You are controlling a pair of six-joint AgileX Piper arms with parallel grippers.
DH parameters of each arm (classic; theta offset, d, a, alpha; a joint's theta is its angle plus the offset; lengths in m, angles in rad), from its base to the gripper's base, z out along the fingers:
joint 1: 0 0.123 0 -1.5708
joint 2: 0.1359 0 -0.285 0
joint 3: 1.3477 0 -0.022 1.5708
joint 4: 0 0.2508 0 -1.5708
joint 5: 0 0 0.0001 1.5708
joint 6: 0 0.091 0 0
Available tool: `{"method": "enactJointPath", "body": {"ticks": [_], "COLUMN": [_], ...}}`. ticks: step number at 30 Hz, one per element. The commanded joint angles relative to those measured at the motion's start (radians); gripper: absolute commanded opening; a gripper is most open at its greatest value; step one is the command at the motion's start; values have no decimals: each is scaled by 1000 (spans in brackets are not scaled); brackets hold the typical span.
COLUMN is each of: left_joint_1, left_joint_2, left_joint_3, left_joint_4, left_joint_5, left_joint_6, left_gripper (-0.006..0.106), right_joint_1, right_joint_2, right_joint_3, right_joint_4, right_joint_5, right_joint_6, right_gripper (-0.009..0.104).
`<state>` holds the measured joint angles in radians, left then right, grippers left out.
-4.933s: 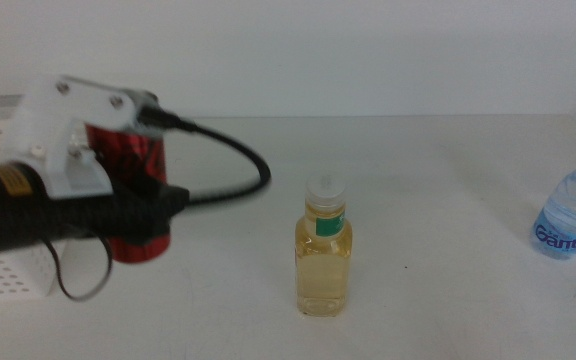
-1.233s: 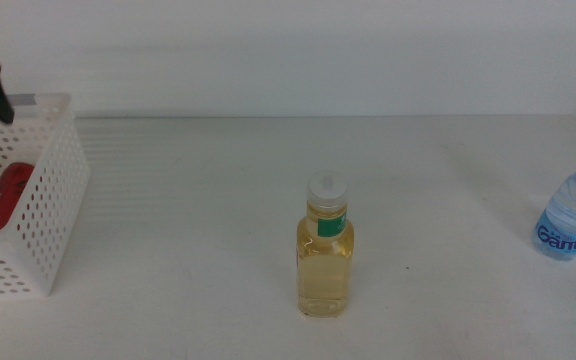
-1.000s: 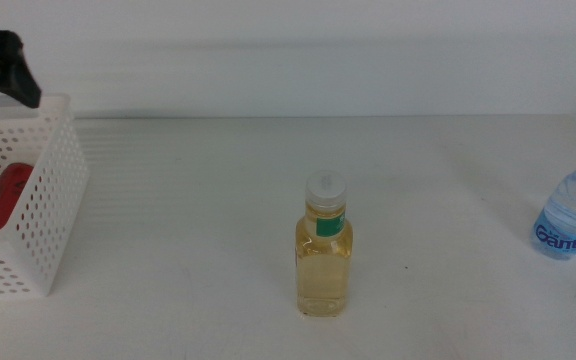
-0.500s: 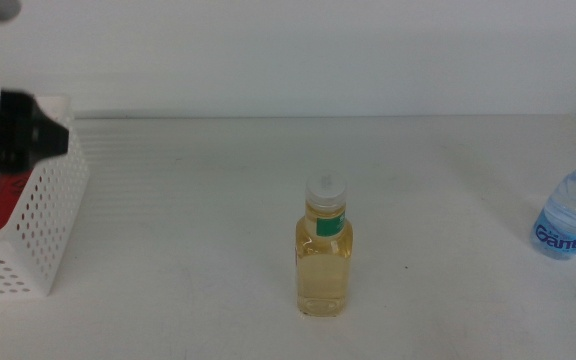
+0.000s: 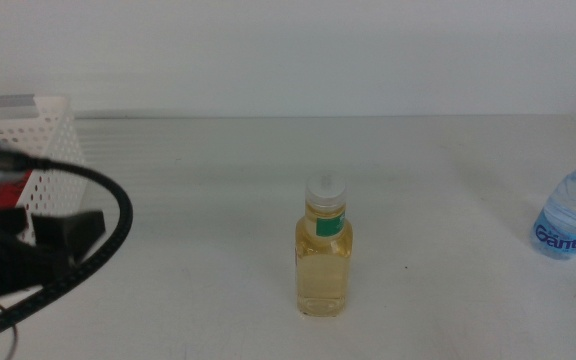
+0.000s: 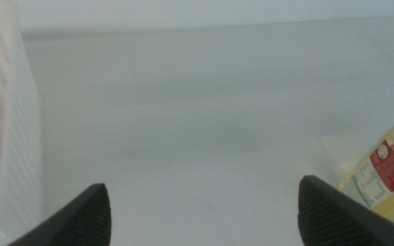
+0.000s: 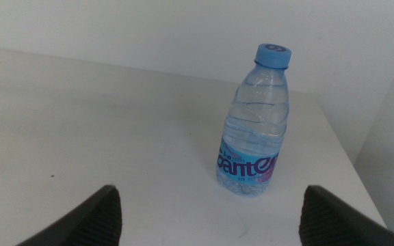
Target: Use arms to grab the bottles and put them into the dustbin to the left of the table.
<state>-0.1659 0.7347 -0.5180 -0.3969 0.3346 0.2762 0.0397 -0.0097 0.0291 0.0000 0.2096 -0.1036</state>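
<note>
1. The dustbin (image 5: 28,140) stands at the table's (image 5: 218,200) left edge, with a red can (image 5: 6,190) showing inside it behind the arm.
2. The left gripper (image 6: 204,212) is just in front of the dustbin, low at the left of the middle view, a black cable (image 5: 108,240) looping round it. Its jaws stand wide apart and hold nothing; bare tabletop lies between them in the left wrist view.
3. The yellow-liquid bottle (image 5: 323,250) stands upright near the table's middle, white cap on, well apart from the left gripper; the left wrist view catches its edge (image 6: 382,171) beside one jaw.
4. The blue-capped water bottle (image 5: 573,210) stands upright near the table's right edge.
5. The right gripper (image 7: 207,212) faces this water bottle (image 7: 255,123) from a short way off, jaws spread wide, gripping and touching nothing.
</note>
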Motion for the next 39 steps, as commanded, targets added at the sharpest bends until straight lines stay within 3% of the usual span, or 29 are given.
{"method": "enactJointPath", "body": {"ticks": [1,4,23,31,39], "left_joint_1": [-16,-75,-554,-697,-800], "left_joint_2": [-8,5,366,473,535], "left_joint_3": [24,57,113,119,213], "left_joint_4": [-91,-135,-134,-117,-103], "left_joint_5": [-126,-163,-714,-852,-1147], "left_joint_6": [5,49,68,86,19], "left_gripper": [90,90,90,90,90], "right_joint_1": [-7,-7,-7,-7,-7], "right_joint_2": [-27,-27,-27,-27,-27], "right_joint_3": [-9,-9,-9,-9,-9], "right_joint_4": [-5,-5,-5,-5,-5], "right_joint_5": [-80,-80,-80,-80,-80], "right_joint_6": [-5,-5,-5,-1,-1], "right_gripper": [68,68,68,68,68]}}
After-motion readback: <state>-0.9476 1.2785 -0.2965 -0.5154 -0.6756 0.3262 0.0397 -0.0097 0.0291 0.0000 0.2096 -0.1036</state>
